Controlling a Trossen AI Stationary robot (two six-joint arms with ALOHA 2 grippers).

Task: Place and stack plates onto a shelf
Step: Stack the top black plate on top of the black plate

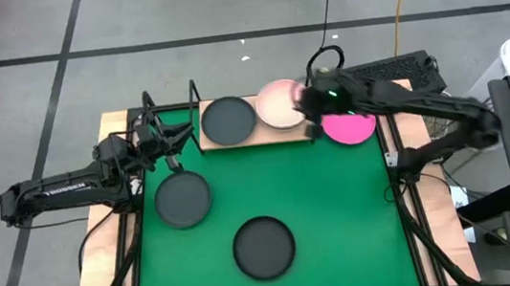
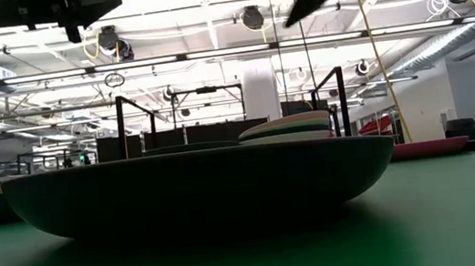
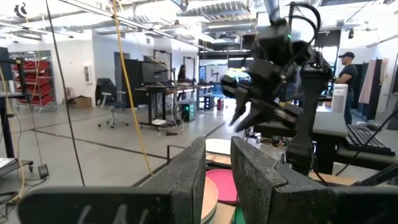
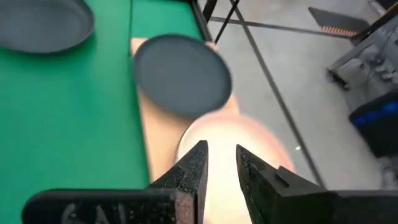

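Plates sit in several spots around the shelf (image 1: 254,135), a light-wood board with thin black wire uprights at the far edge of the green mat (image 1: 340,210). On the shelf's left half lies a dark plate (image 1: 228,120); on its right half is a stack topped by a light pink plate (image 1: 279,104). A magenta plate (image 1: 349,126) lies just beside the shelf's right end, on the mat. Two more dark plates are on the mat in front of the shelf: one (image 1: 182,197) near its left end, another (image 1: 264,247) well apart from it toward the near edge.

The right gripper (image 1: 307,106) hovers over the pink plate's right rim; in the right wrist view its fingers (image 4: 189,174) stand slightly apart with nothing between them. The left gripper (image 1: 166,139) hangs just beside the shelf's left end, its fingers (image 3: 186,177) a little apart and pinching nothing.
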